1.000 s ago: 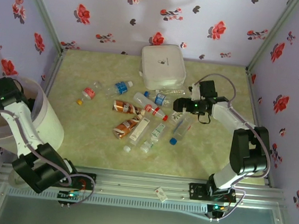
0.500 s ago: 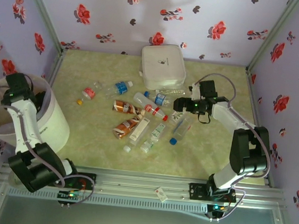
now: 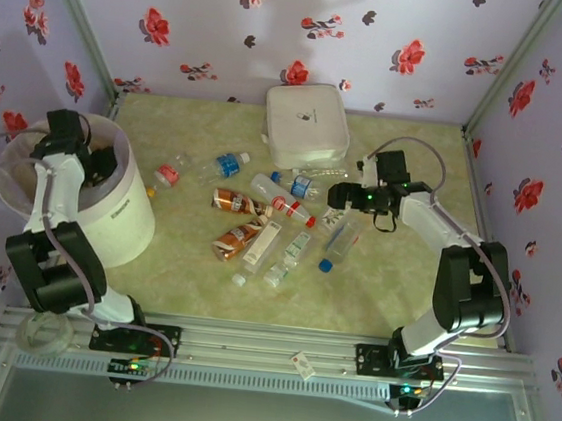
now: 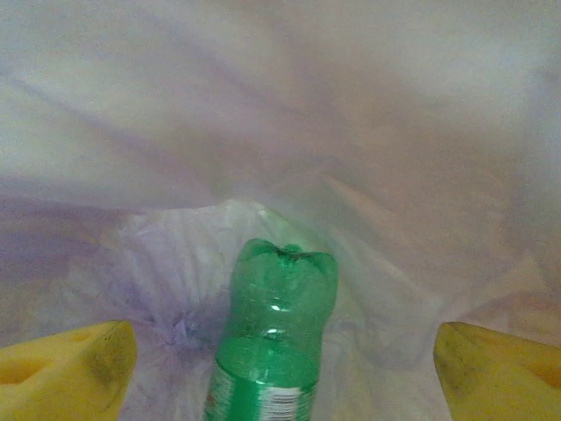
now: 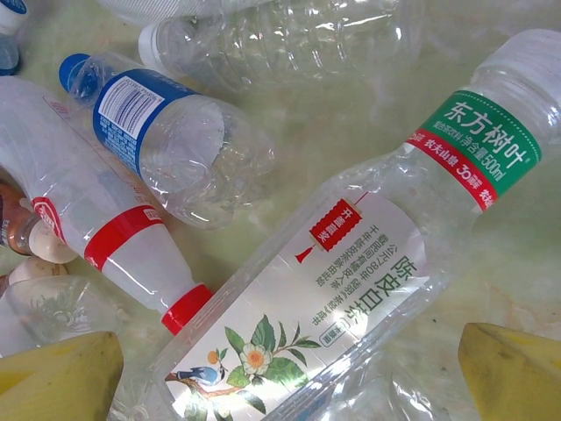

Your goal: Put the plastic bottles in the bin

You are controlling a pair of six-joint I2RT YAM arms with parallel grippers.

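At the left edge of the table (image 3: pixel 183 281): bin (image 3: pixel 124 219), upright, mouth open to the ceiling. Inside that mouth, left gripper (image 3: pixel 98 165), fingers (image 4: pixel 70 368) spread wide and grasping nothing. Beneath, down in the pale liner (image 4: pixel 394 132), a green bottle (image 4: pixel 282 298), touching neither pad. Mid-table, the plastic bottles (image 3: pixel 269 224) in a loose heap, with bare surface toward the near edge and both sides. White box (image 3: pixel 307 125) at the far edge. Over the heap's right end, right gripper (image 3: pixel 338 196), spread wide, empty. Versus a second ago: bin shifted inward and farther back, left gripper along with it; heap and right gripper unmoved.
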